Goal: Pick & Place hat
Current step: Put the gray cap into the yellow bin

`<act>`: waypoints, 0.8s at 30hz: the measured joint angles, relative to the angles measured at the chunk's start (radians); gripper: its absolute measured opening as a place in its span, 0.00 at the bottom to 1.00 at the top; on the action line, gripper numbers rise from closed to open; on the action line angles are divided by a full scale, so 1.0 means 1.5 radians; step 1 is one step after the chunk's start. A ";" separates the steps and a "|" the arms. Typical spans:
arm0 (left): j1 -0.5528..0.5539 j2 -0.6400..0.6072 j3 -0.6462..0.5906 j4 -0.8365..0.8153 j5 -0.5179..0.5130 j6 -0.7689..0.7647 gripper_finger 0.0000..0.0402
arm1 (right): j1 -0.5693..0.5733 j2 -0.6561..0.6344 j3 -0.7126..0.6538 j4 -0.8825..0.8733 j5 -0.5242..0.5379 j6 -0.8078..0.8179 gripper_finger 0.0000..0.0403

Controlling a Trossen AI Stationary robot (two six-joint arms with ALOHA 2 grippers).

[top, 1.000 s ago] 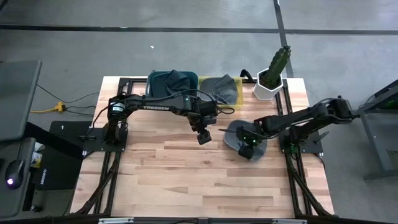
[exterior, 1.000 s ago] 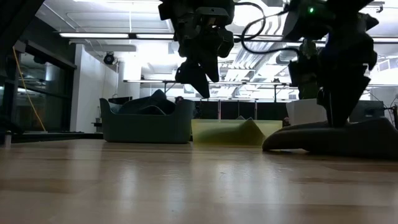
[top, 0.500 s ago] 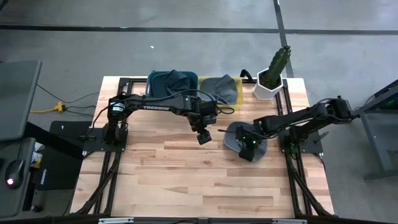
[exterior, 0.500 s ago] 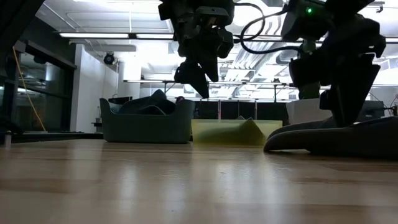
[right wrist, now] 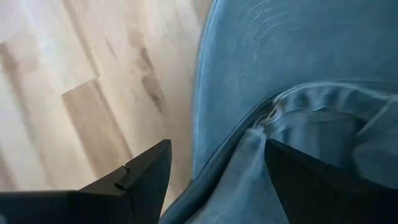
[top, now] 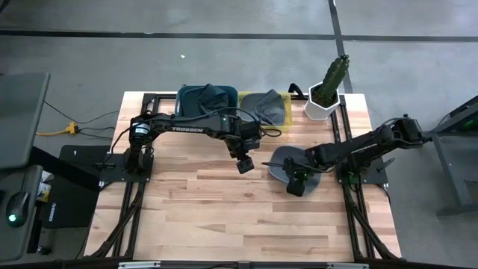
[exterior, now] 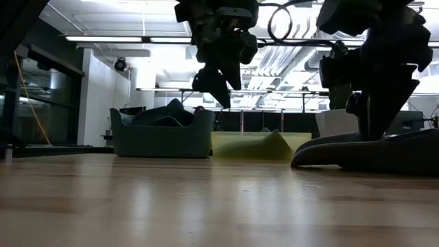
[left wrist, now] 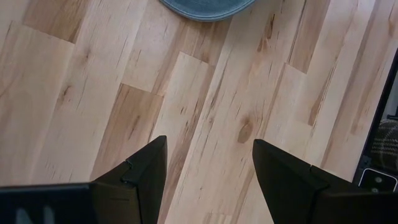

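Looks like the grab step: right gripper (top: 293,184), jaws wide and empty, sits over the blue denim hat (top: 284,163) right of frame centre. Next it needs to close on the brim.

Stitched, seemingly denim hat (right wrist: 298,81); wood-plank table (left wrist: 205,124)

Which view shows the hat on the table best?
The high view: the whole hat shows on the table, partly under the right gripper. The right wrist view shows only close-up blue fabric; the low view a dark side profile; the left wrist view just an edge.
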State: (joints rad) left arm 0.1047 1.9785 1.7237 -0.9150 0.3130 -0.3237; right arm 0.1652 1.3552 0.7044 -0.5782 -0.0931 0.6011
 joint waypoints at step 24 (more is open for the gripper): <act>0.000 -0.001 0.000 0.027 0.001 0.003 0.53 | 0.119 0.000 0.001 -0.065 0.180 0.068 0.62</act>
State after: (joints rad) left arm 0.1047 1.9778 1.7241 -0.8749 0.3138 -0.3199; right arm 0.3444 1.3556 0.7055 -0.6751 0.1771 0.7027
